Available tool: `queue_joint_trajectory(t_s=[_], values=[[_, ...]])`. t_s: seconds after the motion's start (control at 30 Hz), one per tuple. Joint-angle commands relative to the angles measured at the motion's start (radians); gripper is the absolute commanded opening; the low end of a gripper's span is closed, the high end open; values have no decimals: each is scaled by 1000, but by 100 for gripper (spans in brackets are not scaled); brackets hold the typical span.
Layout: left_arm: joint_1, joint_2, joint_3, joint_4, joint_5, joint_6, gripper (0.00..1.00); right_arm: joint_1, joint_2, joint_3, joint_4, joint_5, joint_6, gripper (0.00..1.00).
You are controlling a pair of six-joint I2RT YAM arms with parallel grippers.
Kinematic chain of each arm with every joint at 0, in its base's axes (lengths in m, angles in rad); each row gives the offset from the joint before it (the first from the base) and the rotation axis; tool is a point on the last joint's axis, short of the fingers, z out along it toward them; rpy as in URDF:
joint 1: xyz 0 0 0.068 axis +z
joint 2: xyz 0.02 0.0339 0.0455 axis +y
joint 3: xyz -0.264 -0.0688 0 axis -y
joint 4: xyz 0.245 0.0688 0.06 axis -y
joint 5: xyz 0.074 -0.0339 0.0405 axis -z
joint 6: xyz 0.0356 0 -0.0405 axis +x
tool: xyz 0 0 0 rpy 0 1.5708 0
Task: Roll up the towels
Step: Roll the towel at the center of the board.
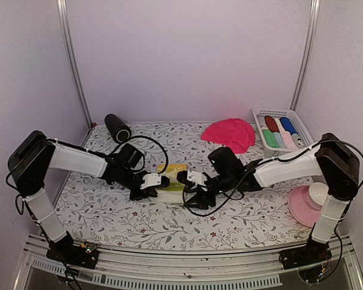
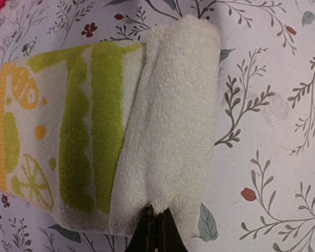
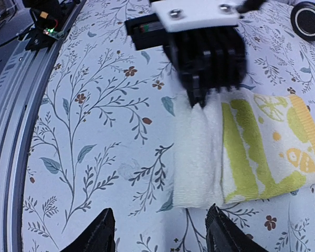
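Half-rolled white terry towel with lime and yellow lemon print (image 1: 171, 176) at centre frame on the floral table (image 1: 248, 212), roll lying left to right: left arm's jaws pinch its left end, right arm's jaws gape wide just beside its right end.

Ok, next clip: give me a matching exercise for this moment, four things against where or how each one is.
Things:
1. left hand
2. right hand
3. hot pink towel
4. black cylinder

States or places:
A. open, beside the lime-patterned towel, gripping nothing
B. lying at the far left corner of the table
C. shut on the rolled edge of the lime-patterned towel
D. in a heap at the far side, next to the white basket

Pairs: 1-C, 2-A, 3-D, 4-B
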Motion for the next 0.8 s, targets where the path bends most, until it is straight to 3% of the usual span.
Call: queue_joint_trajectory(t_s=[0.0,0.23,0.77], values=[[35,37,38,-84,40,-50,0,63,-10,-41,174,92,-122,59],[63,75,69,-111,66,-68,0,138,101,46,171,290,-187,60],[90,105,90,-134,94,-74,0,182,234,121,136,434,-222,58]])
